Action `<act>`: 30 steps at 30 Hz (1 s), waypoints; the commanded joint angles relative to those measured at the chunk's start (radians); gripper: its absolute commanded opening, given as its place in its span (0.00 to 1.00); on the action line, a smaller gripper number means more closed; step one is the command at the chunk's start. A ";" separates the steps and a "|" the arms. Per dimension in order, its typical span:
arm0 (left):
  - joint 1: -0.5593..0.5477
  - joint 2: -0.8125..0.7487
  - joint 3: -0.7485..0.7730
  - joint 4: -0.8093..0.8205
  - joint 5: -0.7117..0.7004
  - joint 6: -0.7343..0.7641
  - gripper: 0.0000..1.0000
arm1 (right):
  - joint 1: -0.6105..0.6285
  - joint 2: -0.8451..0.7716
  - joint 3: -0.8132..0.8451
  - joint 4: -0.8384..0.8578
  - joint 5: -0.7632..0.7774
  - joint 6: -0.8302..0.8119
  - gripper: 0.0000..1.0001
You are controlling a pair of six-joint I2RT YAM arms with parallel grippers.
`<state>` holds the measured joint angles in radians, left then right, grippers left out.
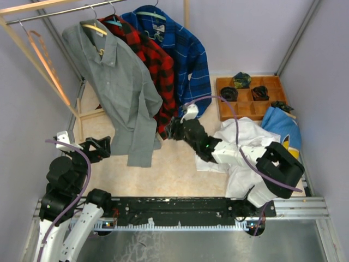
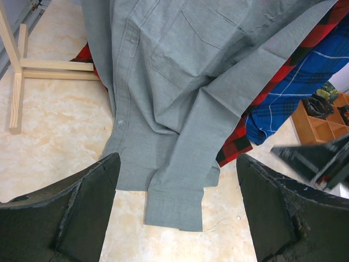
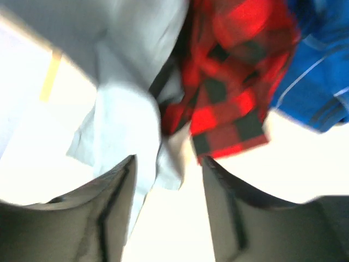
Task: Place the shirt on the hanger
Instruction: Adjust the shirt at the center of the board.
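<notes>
The grey shirt (image 1: 117,87) hangs on the pale tan hanger (image 1: 94,27), whose hook is over the metal rail at the top left. A sleeve and the hem trail onto the table. My left gripper (image 1: 102,146) stands open just left of the hem. In the left wrist view the sleeve cuff of the shirt (image 2: 180,82) lies ahead of the left gripper (image 2: 177,164), untouched. My right gripper (image 1: 174,130) is at the shirt's right lower edge. In the right wrist view the right gripper (image 3: 169,161) is open, and a corner of the shirt (image 3: 125,109) hangs loose by its left finger.
A red-black plaid shirt (image 1: 155,65) and a blue plaid shirt (image 1: 180,43) hang beside the grey one. A white shirt (image 1: 240,147) lies under the right arm. A wooden compartment tray (image 1: 251,98) and blue cloth (image 1: 281,123) sit at the back right. The rack's wooden foot (image 1: 87,114) stands left.
</notes>
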<state>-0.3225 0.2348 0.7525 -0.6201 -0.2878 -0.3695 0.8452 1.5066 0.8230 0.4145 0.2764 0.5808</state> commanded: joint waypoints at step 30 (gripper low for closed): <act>0.008 -0.029 -0.006 0.022 -0.005 0.000 0.92 | 0.325 0.763 0.793 -0.568 -0.068 -0.206 0.03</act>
<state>-0.3222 0.2226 0.7525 -0.6201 -0.2878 -0.3698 1.1633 2.1788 1.5166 -0.0906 0.1265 0.3058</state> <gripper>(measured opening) 0.925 0.039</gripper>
